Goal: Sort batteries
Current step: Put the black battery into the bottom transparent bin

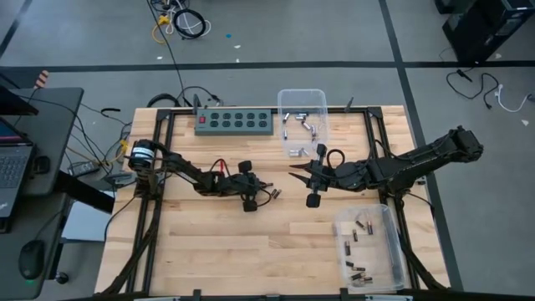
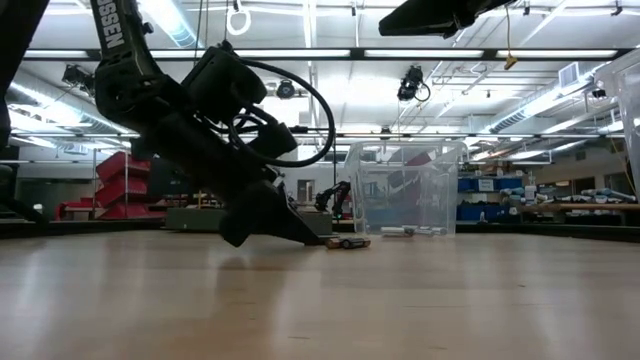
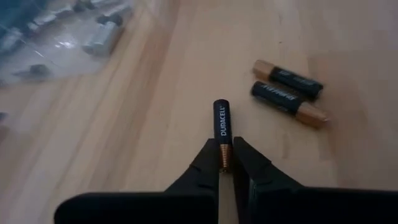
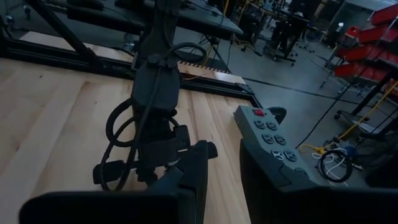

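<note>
Left wrist view: the left gripper [image 3: 225,163] is clamped on the copper end of one battery [image 3: 222,127], whose dark body projects straight ahead from between the fingertips, so its long axis continues the line of the gripper. Two more cells [image 3: 288,93] lie side by side on the table [image 3: 155,124], ahead of the gripper and off to one side of the held battery, apart from it and with their axes slanted across its line. Farther ahead on the other side, silvery cells show dimly through the wall of a clear bin [image 3: 56,37].

High view, left to right: the left gripper [image 1: 269,193] sits near the table's centre; the right gripper [image 1: 298,175] faces it from just beyond, fingers parted and empty. The far bin [image 1: 303,121] of silvery cells stands past both grippers, and the near bin [image 1: 370,247] of dark cells lies well off beside the right arm.

Judgement: the held cell is dark and copper-tipped, so it likely belongs in the near bin. The left arm already holds it, yet the right arm is the nearer to that bin, so the coming carry must cross the centre line or pass to the waiting right gripper.
</note>
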Controlling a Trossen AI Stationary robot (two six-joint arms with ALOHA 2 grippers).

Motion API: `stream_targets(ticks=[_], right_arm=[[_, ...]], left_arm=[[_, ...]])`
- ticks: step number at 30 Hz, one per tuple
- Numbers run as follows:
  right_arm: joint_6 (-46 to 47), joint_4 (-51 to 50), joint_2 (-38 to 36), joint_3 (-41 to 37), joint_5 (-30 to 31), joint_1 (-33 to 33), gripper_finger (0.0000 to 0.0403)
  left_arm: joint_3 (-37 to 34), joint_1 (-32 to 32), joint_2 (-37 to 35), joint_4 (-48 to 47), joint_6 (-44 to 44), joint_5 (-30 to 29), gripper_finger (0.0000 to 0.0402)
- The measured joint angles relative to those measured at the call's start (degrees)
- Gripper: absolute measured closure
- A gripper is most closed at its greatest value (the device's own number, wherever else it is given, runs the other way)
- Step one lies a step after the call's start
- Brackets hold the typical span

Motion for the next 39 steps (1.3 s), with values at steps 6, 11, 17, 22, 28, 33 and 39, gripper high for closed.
stream_targets(ticks=[6, 11, 17, 22, 28, 33, 39], right_arm=[[1.10, 0.44, 0.66, 0.00, -3.78, -0.26, 0.0323], [2.32, 0.99, 3.40, 0.00, -4.50, -0.45, 0.0323], [2.45, 2.56, 6.93, -0.02, -4.52, -1.29, 0.0323], [2.41, 4.15, 8.39, -0.04, -4.55, -1.96, 0.0323], [2.40, 5.00, 8.22, -0.04, -4.57, -2.21, 0.0323], [2.42, 5.11, 8.24, -0.04, -5.69, -2.21, 0.0323], [1.65, 5.28, 8.24, -0.04, -5.81, -2.34, 0.0323]], left_arm=[[-0.17, -0.35, -4.94, 3.15, 6.65, -3.70, 0.0401], [-0.11, -0.42, -10.38, 3.83, 10.92, -2.35, 0.0401], [-0.06, 0.90, -11.24, -0.10, 7.43, -2.96, 0.0397], [-0.09, 3.99, -10.07, -7.28, 0.19, -3.03, 0.0357], [-0.02, 7.09, -4.32, -3.73, -1.74, 6.43, 0.0268], [0.04, 7.54, -0.40, -0.70, -2.64, 5.43, 0.0204], [0.24, 7.54, 0.40, -1.06, -3.07, 4.60, 0.0186]])
